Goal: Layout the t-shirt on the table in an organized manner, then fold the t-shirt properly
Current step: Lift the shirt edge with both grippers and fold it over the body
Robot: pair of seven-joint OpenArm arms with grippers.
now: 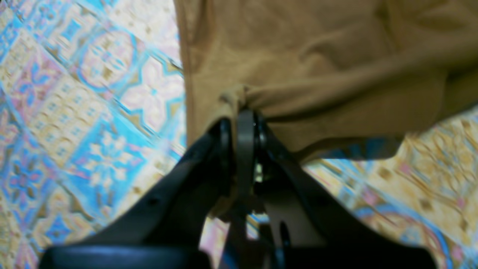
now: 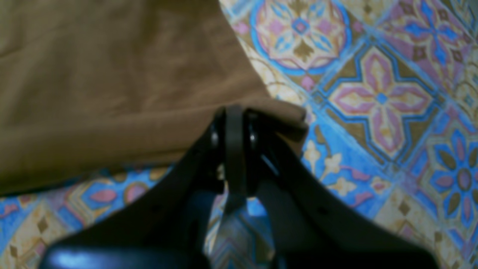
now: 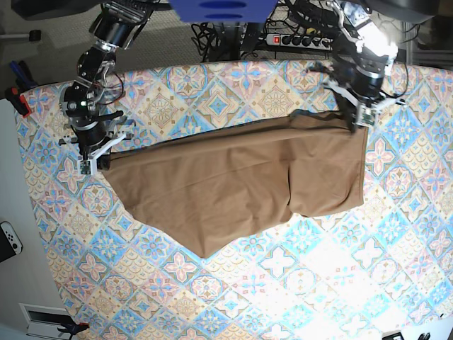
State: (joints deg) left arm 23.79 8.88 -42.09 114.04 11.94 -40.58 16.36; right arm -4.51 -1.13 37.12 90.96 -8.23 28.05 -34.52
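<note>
The tan t-shirt (image 3: 241,184) hangs stretched between my two arms over the patterned table (image 3: 233,290), its lower part sagging to a point toward the front. On the base view's right, my left gripper (image 3: 359,122) is shut on a bunched corner of the t-shirt (image 1: 283,67); in the left wrist view the left gripper (image 1: 242,114) pinches a gathered fold. At the base view's left, my right gripper (image 3: 93,163) is shut on the opposite corner. The right wrist view shows the right gripper (image 2: 235,112) clamping the edge of the t-shirt (image 2: 112,93).
A power strip and cables (image 3: 297,39) lie beyond the table's far edge. A white controller (image 3: 8,239) sits off the table's left side. Bare tablecloth (image 3: 318,297) shows in front of the shirt.
</note>
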